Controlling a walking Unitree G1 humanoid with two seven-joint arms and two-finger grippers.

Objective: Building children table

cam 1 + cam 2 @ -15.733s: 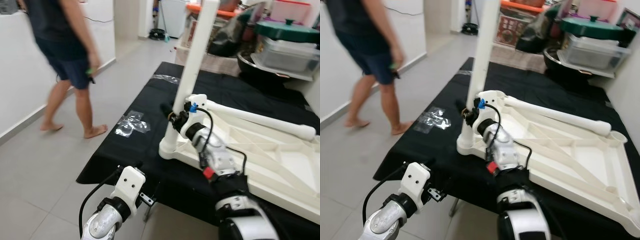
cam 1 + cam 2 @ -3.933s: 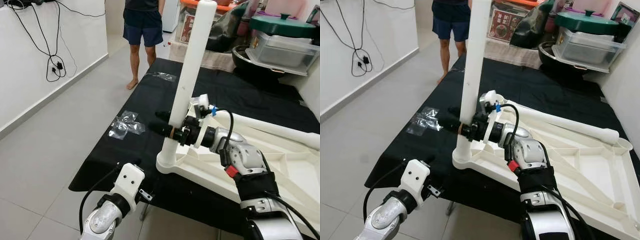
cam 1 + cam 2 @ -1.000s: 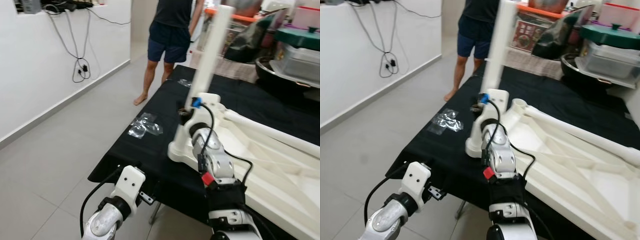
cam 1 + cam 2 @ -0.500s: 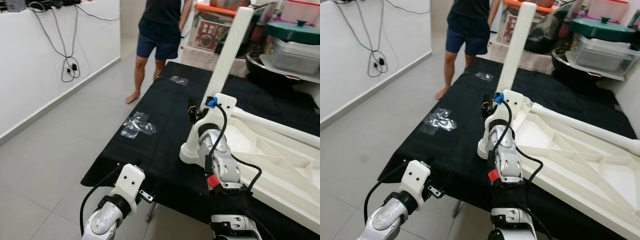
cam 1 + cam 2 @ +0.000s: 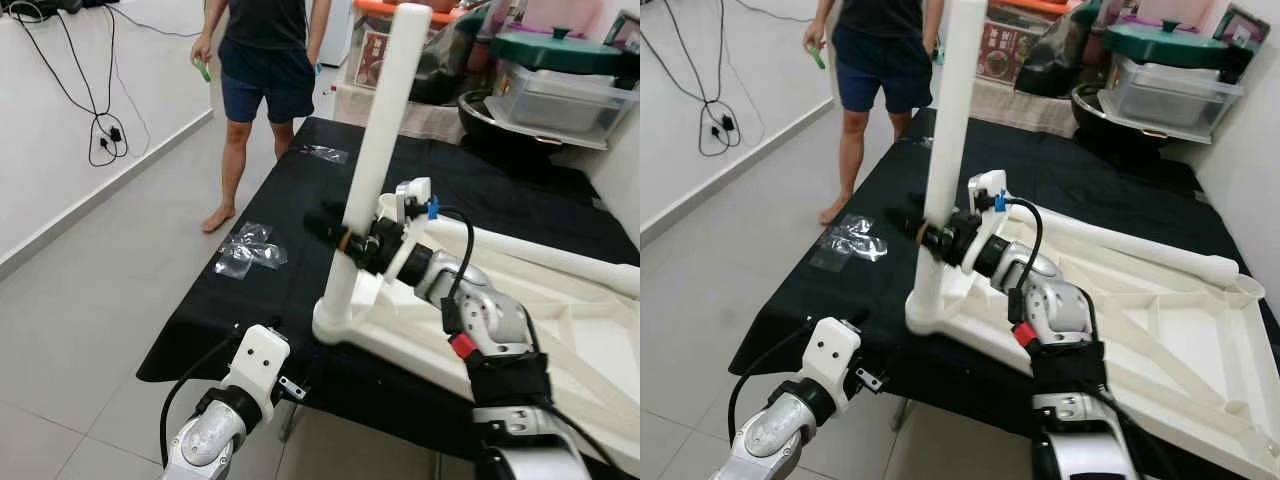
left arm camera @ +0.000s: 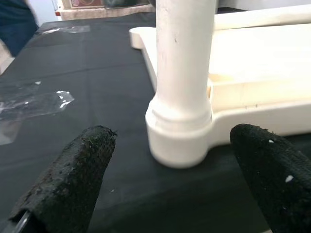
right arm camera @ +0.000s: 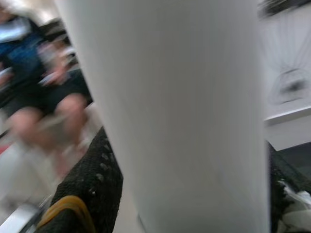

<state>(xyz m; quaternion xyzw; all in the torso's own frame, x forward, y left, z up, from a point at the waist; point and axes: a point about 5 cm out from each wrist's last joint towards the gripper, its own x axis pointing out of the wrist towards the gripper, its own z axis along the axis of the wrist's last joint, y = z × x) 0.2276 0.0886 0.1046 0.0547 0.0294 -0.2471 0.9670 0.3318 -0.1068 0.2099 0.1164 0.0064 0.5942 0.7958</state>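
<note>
An upturned white children's table top [image 5: 560, 330] lies on a black-covered table [image 5: 250, 300]. One white leg [image 5: 375, 150] stands upright in its near left corner socket [image 5: 335, 322]. My right gripper [image 5: 343, 236] is shut on this leg a little above the socket, and its black fingers [image 7: 92, 189] flank the leg in the right wrist view. A second white leg [image 5: 545, 255] lies flat along the top's far edge. My left gripper [image 6: 171, 133] is open, low at the table's front edge, facing the socket without touching it.
A person [image 5: 255, 70] stands on the tiled floor at the table's far left corner. Clear plastic wrappers [image 5: 250, 250] lie on the black cover. A clear tub with a green lid [image 5: 560, 80] and other clutter stand behind. Open floor lies to the left.
The view has swung. My right forearm now reaches the leg from the right instead of from the front, still gripping it. The person has stepped leftwards.
</note>
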